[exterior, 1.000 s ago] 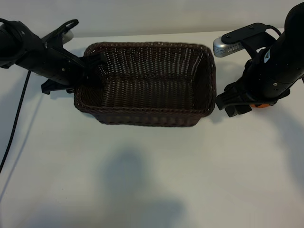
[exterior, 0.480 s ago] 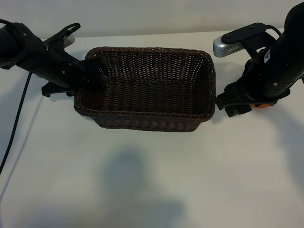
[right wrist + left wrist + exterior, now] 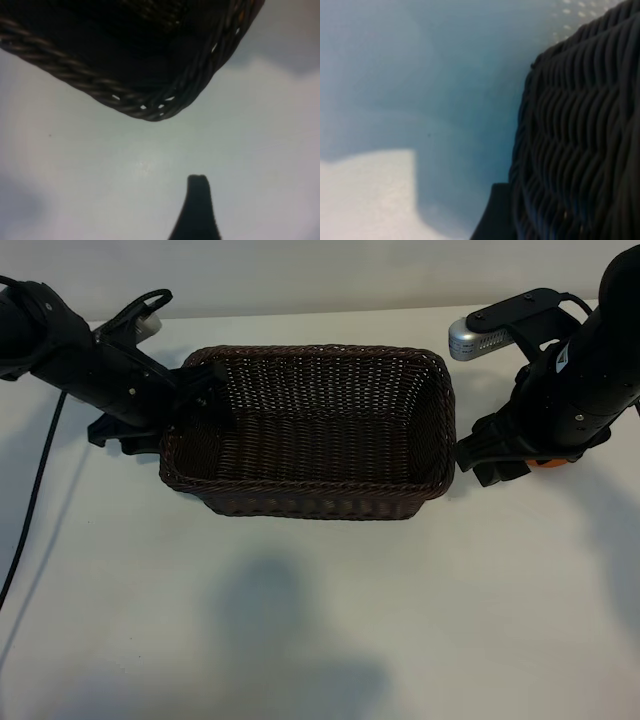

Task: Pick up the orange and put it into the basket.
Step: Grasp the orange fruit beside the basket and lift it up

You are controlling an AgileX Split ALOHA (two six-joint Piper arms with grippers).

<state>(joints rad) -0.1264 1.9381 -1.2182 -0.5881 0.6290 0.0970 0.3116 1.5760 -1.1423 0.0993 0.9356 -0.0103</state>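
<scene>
The dark brown wicker basket (image 3: 320,350) stands level in the middle of the white table. My left gripper (image 3: 198,390) is at its left end, open, astride the rim; in the left wrist view one of its fingers (image 3: 495,217) lies just outside the woven wall of the basket (image 3: 580,125). My right gripper (image 3: 480,462) hangs low beside the basket's right end, open with nothing between its fingers (image 3: 197,200), and a corner of the basket (image 3: 125,97) shows ahead of it. Only a sliver of the orange (image 3: 546,463) peeks out on the table under the right arm.
A black cable (image 3: 35,490) trails down the table's left side. A silver camera housing (image 3: 478,338) sticks out from the right arm above the basket's far right corner. Bare table spreads in front of the basket, crossed by a soft shadow (image 3: 270,620).
The basket has slid a little toward the front and still sits flat. The left gripper has let go of the rim. The right arm has not moved.
</scene>
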